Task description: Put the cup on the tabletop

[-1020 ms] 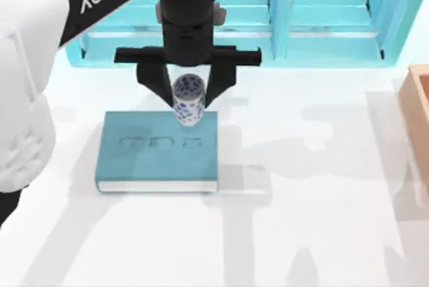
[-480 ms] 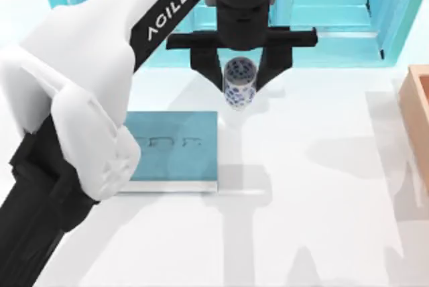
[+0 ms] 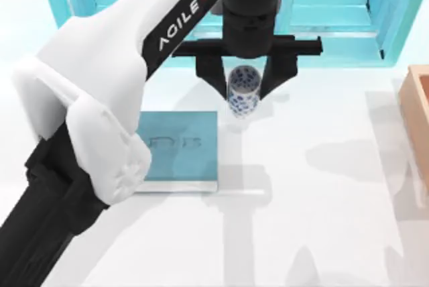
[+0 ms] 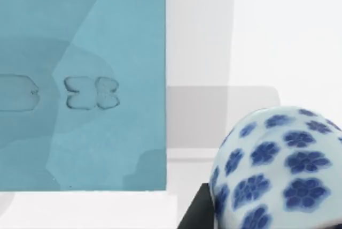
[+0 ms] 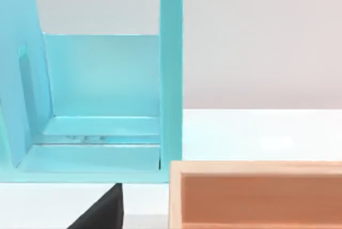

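We see the book (image 3: 181,146) lying flat on the desk (image 3: 315,220), left of its middle. The shelf unit (image 3: 335,12) stands along the desk's far edge, and a wooden box (image 3: 419,119) sits at its right edge. Our left claw (image 3: 244,89) holds the cup (image 3: 244,92) between book and shelf, just past the book's far right corner.

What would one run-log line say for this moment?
left gripper: shut on cup | cup: clear of book, over tabletop | right arm: parked
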`<state>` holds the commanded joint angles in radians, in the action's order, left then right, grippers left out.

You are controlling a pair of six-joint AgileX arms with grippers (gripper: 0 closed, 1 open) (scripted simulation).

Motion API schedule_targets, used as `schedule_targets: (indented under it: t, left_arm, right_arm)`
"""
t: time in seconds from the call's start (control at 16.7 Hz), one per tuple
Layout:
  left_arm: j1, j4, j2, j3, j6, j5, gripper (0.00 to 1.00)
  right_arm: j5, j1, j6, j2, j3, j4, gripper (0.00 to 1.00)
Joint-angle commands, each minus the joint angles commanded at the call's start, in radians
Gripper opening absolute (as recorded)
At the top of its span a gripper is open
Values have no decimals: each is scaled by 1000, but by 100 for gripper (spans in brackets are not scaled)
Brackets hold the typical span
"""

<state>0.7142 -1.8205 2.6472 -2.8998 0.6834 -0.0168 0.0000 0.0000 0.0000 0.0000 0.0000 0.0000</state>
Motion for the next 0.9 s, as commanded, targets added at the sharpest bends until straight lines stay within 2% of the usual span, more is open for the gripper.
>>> schedule_targets:
  t: [0.24,0.72,0.9]
  left_arm:
    - [-5,77,-40,105,3,2,0]
    - [-1,361,-170,520,3,3,0]
    - [3,430,-197,627,2,2,0]
  right_arm:
    - [0,0,0,0,0,0,100]
    - [0,0,0,0,0,0,100]
    - [0,0,0,0,0,0,100]
